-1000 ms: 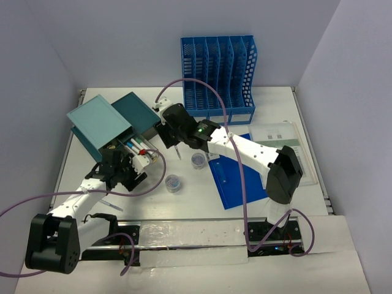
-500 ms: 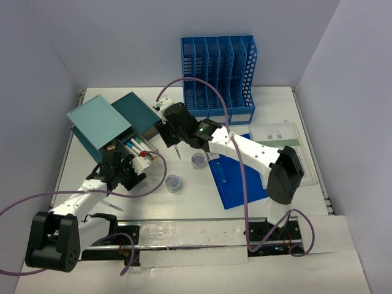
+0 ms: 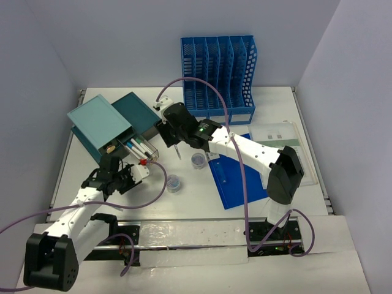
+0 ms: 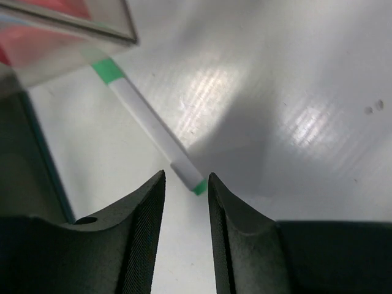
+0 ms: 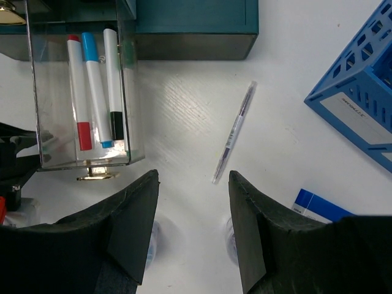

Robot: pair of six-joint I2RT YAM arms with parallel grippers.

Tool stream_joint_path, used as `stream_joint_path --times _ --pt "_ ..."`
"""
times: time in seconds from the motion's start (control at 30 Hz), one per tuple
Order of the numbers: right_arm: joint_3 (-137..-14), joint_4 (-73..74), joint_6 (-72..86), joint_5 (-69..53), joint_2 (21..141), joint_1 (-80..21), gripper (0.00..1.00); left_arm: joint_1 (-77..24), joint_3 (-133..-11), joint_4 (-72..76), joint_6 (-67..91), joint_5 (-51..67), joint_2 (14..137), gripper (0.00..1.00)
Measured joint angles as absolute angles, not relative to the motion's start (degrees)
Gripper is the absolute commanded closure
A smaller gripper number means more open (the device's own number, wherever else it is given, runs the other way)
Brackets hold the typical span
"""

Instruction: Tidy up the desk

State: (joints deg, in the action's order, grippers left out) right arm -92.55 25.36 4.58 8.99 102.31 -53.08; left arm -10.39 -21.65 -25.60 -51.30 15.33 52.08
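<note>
The white desk (image 3: 202, 199) holds a teal drawer box (image 3: 98, 122) with its clear drawer (image 3: 139, 147) pulled out. The drawer (image 5: 79, 92) holds red, blue and black markers. My left gripper (image 3: 112, 164) is low in front of it, jaws slightly apart and empty (image 4: 187, 177). A white marker with green ends (image 4: 153, 131) lies on the desk, its near end just ahead of the fingertips. My right gripper (image 3: 166, 137) hovers open and empty (image 5: 193, 177) above a thin clear pen (image 5: 234, 131), also seen from the top (image 3: 177, 152).
A second teal box (image 3: 138, 110) sits behind the drawer. A blue file rack (image 3: 218, 76) stands at the back. A blue folder (image 3: 236, 174) and a paper sheet (image 3: 288, 147) lie right. Two small clear jars (image 3: 198, 160) (image 3: 173, 183) sit mid-desk.
My left gripper has drawn back toward the near left, away from the clear drawer front. The right arm has stayed where it was.
</note>
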Motion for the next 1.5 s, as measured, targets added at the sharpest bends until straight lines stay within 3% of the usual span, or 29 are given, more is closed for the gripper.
stream_joint_path --times 0.17,0.4,0.77,1.07,1.5 --pt "-92.55 25.4 4.54 9.04 101.7 -53.06 0.43 -9.93 -21.65 -28.6 -52.38 15.09 51.95 0.53" --pt "-92.53 25.39 4.38 9.49 99.73 -53.06 0.43 -9.58 -23.97 -28.04 -44.73 14.75 52.29 0.35" --pt "-92.51 25.41 3.95 10.1 99.46 -53.05 0.44 -9.58 -29.06 -25.34 -35.28 12.06 61.77 0.34" --pt "-92.51 25.45 3.71 10.17 99.46 -53.04 0.44 -9.64 -28.95 -25.15 -34.32 10.07 62.39 0.34" --pt "-92.51 26.15 3.51 10.65 99.46 -53.04 0.44 -10.15 -28.86 -24.31 -34.28 11.33 66.41 0.46"
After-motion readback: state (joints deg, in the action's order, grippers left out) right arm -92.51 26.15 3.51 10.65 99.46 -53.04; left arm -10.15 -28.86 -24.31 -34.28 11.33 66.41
